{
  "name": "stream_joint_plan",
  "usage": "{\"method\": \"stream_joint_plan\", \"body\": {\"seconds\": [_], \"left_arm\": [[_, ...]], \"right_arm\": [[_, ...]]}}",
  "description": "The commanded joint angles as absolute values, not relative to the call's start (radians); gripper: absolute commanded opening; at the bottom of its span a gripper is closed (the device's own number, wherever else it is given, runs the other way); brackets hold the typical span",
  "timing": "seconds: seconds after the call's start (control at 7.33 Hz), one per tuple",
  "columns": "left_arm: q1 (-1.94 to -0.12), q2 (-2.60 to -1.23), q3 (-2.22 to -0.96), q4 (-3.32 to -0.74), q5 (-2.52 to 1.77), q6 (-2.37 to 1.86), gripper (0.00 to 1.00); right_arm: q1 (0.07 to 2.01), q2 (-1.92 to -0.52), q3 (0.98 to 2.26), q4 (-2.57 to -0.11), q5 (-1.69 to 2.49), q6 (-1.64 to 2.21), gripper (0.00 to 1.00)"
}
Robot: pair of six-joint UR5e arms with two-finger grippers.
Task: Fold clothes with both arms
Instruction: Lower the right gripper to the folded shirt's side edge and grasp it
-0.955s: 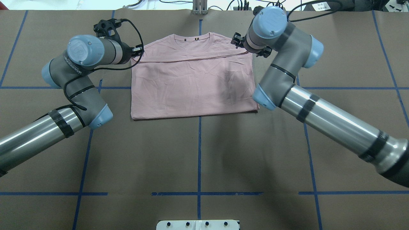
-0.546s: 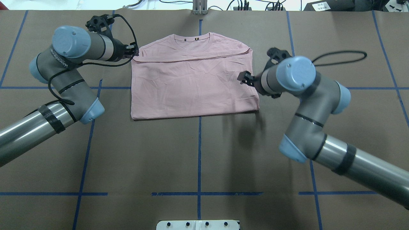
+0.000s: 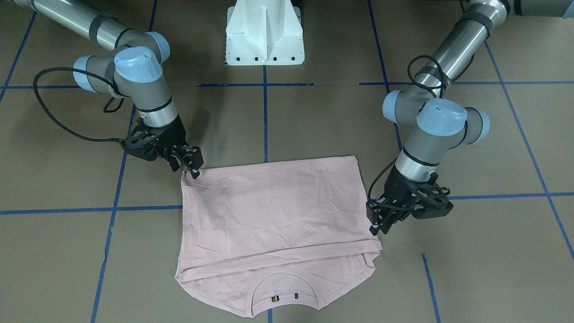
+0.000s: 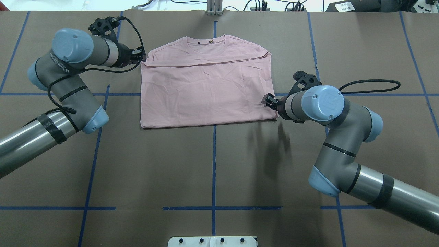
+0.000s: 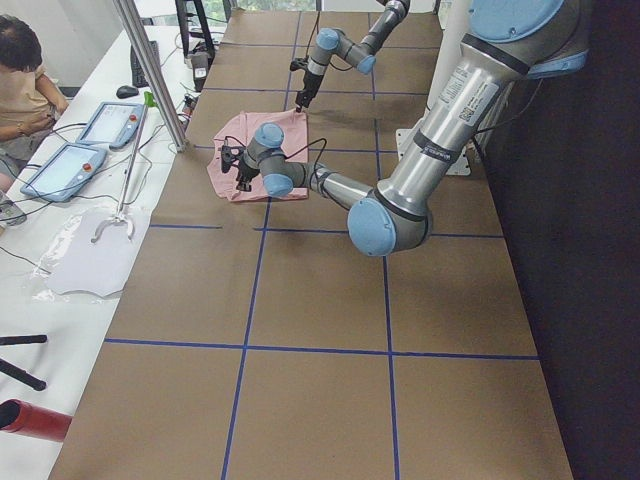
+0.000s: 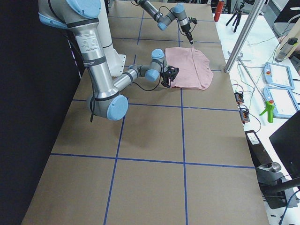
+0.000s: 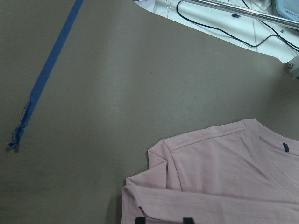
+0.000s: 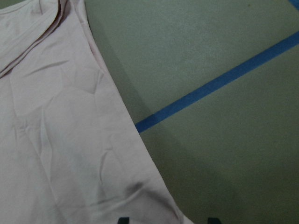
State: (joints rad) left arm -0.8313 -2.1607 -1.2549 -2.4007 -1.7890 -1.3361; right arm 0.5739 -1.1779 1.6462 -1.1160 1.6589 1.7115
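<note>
Right gripper (image 4: 267, 100) has swung down to the shirt (image 4: 205, 89) hem's right corner, jaws wide apart; left gripper (image 4: 141, 57) at the folded sleeve, jaws narrowly parted

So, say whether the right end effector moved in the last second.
Yes. The right end effector slid from the T-shirt's shoulder toward the robot, past the blue tape line.

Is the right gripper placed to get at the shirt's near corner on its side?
Likely yes: the right gripper sits open right at that corner of the shirt, with bare table beside it and nothing in between.
</note>
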Motion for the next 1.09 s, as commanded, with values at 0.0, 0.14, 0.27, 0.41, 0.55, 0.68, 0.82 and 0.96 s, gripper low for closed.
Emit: {"method": "stream_joint_plan", "body": {"seconds": [0.0, 0.14, 0.27, 0.41, 0.55, 0.68, 0.82, 0.96], "left_arm": [[-0.831, -2.161, -1.258, -2.401, -1.789, -1.338, 0.38], [-0.831, -2.158, -1.272, -2.399, -1.789, -1.339, 0.38], [-0.831, -2.149, -1.275, -2.401, -1.789, -1.338, 0.38], [-0.831, -2.148, -1.282, -2.399, -1.789, -1.339, 0.38], [-0.831, -2.148, -1.284, -2.399, -1.789, -1.339, 0.38], [-0.831, -2.148, -1.284, -2.399, -1.789, -1.339, 0.38], [-0.831, -2.149, -1.284, -2.398, -1.789, -1.339, 0.38], [-0.831, -2.149, -1.284, -2.398, -1.789, -1.339, 0.38]], "right_arm": [[0.571, -1.183, 1.643, -1.117, 1.658, 1.713, 0.31], [0.571, -1.193, 1.646, -1.117, 1.658, 1.713, 0.20], [0.571, -1.200, 1.652, -1.117, 1.660, 1.713, 0.00], [0.571, -1.201, 1.652, -1.117, 1.664, 1.710, 0.00], [0.571, -1.212, 1.652, -1.115, 1.666, 1.710, 0.00], [0.574, -1.233, 1.702, -1.117, 1.670, 1.710, 0.00], [0.572, -1.297, 1.786, -1.117, 1.690, 1.709, 0.00], [0.572, -1.358, 1.895, -1.114, 1.739, 1.709, 0.00]]}}
